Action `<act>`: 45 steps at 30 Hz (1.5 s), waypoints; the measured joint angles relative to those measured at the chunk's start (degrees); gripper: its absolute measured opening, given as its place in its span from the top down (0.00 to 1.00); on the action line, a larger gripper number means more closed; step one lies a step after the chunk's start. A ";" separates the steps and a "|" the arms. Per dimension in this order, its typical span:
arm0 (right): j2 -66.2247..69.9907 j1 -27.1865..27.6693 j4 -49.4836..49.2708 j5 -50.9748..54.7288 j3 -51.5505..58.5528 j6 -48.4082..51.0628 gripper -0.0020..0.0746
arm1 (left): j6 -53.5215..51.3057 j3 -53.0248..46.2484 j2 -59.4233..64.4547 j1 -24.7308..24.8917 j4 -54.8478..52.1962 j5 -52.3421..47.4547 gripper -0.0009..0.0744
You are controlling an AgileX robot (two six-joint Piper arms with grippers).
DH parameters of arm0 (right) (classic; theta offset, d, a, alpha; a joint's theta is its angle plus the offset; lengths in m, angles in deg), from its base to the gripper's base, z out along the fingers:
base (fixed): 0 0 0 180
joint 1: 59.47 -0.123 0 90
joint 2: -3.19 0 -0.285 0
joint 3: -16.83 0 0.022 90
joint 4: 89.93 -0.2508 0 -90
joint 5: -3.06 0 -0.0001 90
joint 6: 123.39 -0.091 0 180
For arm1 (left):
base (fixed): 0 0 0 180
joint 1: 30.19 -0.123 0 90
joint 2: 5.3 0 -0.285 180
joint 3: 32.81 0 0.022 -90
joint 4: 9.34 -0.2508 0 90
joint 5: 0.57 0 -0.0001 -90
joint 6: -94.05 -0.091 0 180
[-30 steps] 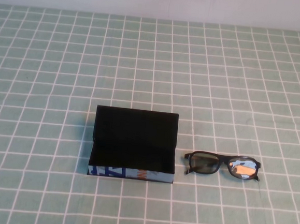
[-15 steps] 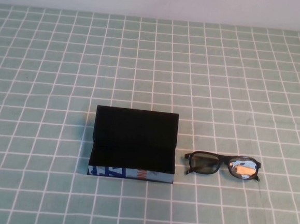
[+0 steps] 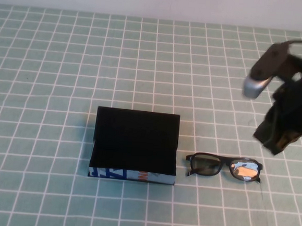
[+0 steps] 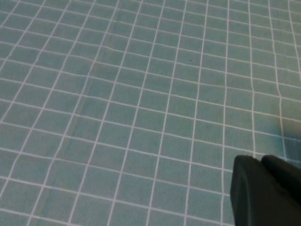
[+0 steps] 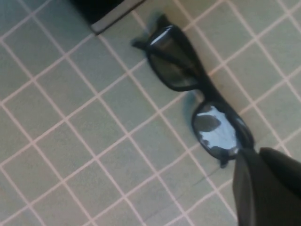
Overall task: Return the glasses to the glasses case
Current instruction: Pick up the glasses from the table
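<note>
The glasses, black-framed with dark reflective lenses, lie folded on the green checked cloth just right of the glasses case. The case stands open, black inside, with a blue printed front wall. My right gripper hangs above the cloth, behind and to the right of the glasses, shut and holding nothing. In the right wrist view the glasses lie just ahead of the right gripper, and a corner of the case shows beyond them. My left gripper hovers shut over bare cloth, outside the high view.
A green cloth with a white grid covers the whole table. A pale wall runs along the far edge.
My right arm has come into the high view from the right and now hangs behind and right of the glasses. Glasses and case have not moved.
</note>
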 joint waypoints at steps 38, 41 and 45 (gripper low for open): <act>21.93 -6.75 9.69 -11.25 -0.83 6.30 0.90 | 0.00 0.00 0.00 0.00 0.00 -0.09 0.99; 21.68 -6.78 10.34 -9.94 -1.89 6.30 0.95 | 0.00 0.00 0.00 0.00 0.00 -0.09 0.99; 21.23 -6.78 10.94 -7.36 -4.88 6.51 0.96 | 0.00 0.00 0.00 0.00 0.00 -0.09 0.99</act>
